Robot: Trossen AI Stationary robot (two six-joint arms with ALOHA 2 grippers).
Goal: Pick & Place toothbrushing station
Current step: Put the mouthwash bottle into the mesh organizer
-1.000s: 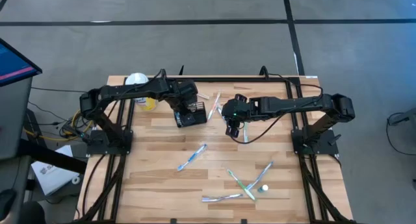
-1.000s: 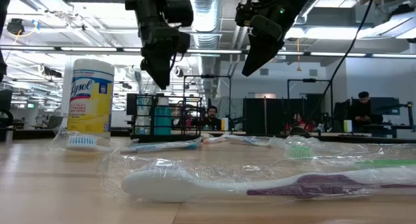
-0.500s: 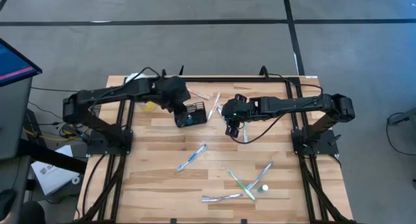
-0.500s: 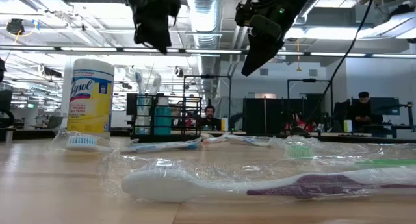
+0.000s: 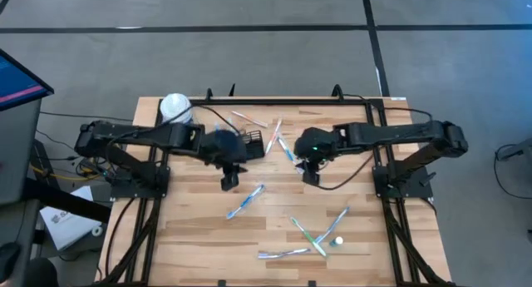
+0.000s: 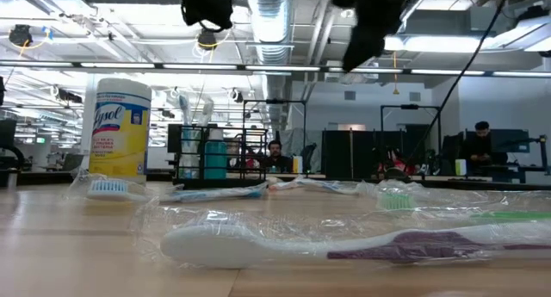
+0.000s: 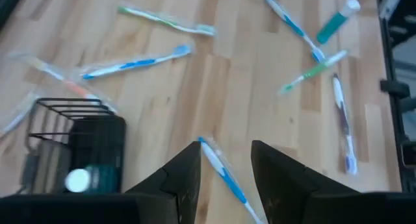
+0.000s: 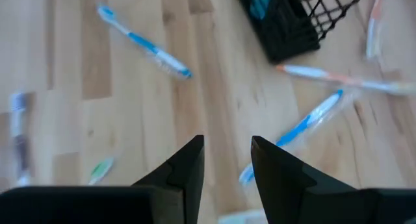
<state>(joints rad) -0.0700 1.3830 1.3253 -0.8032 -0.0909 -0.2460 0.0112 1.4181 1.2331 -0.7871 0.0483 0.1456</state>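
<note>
Above the butcher-block table (image 5: 191, 237), my left gripper (image 7: 225, 160) hangs with its fingers spread and nothing between them, just near-side of the toothbrushing station (image 5: 249, 143), the black mesh caddy standing at the far middle of the table. My right gripper (image 8: 226, 160) hovers to the caddy's right, fingers also apart and empty.

The risks, as I judge them: a blue toothbrush (image 7: 224, 178) lies directly beneath my left fingers, so a straight descent could pinch it or skid it away instead of meeting the caddy. The caddy is light, open wire; a finger catching its rim could tip it and spill the teal item (image 7: 97, 178) inside. Wrapped toothbrushes crowd the caddy's far and right sides, one orange-handled brush (image 8: 344, 81) close against it, and any slide of the caddy would drag them along. My two arms sit near one another across the caddy, so a reach from both at once invites a knock.

For room, the left half of the table in front of me is mostly bare wood. The near right holds a scatter of brushes and a green tube (image 5: 334, 244). The yellow wipes canister (image 5: 176, 108) stands at the far left corner, close to the edge.
</note>
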